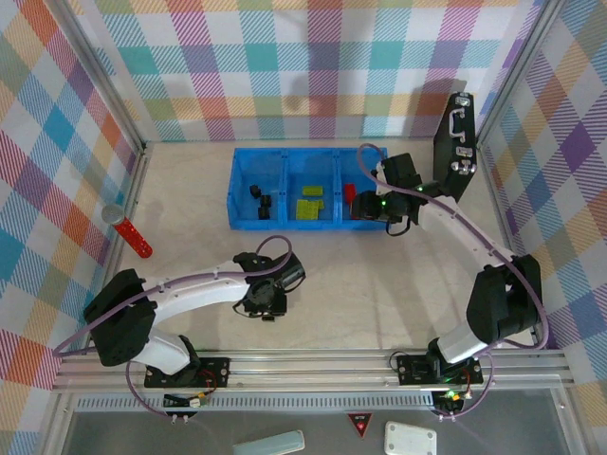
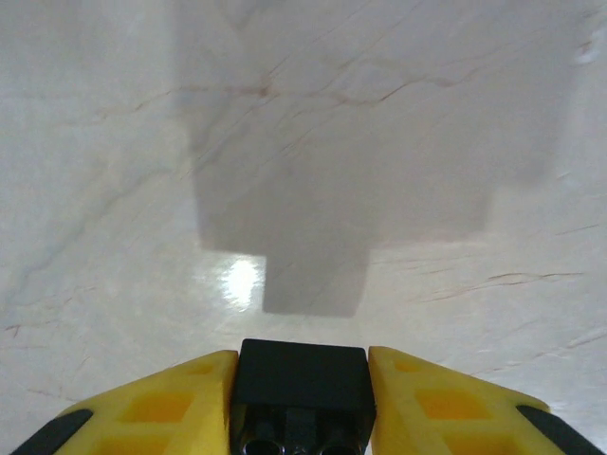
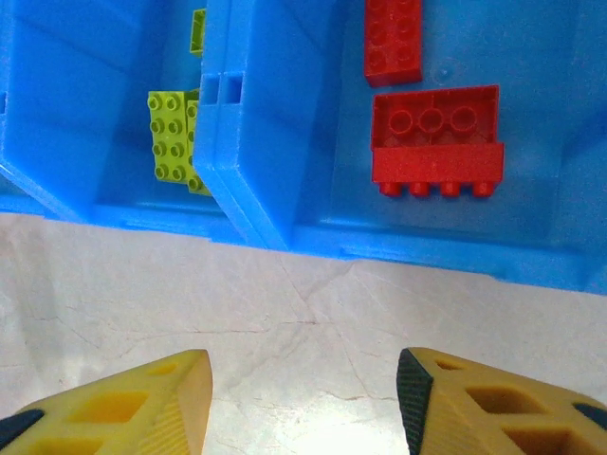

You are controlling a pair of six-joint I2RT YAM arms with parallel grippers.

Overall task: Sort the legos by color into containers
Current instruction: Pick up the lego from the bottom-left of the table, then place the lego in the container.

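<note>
top view: left pincer (image 1: 266, 308) over bare table (image 1: 379, 294), blue tray (image 1: 285, 226) well ahead of it; right pincer (image 1: 366, 214) at the tray's right end. left wrist: yellow fingers (image 2: 171, 403) pinch a black lego (image 2: 303, 374). right wrist: fingers (image 3: 152, 403) spread, red legos (image 3: 436, 142) just ahead in one compartment (image 3: 541, 114), lime-green legos (image 3: 171, 142) ahead-left in the next.

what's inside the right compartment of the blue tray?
A studs-up red lego and a tipped-over red lego. The wrist view cuts off the far end of the right compartment; from above, the right arm covers much of it.
</note>
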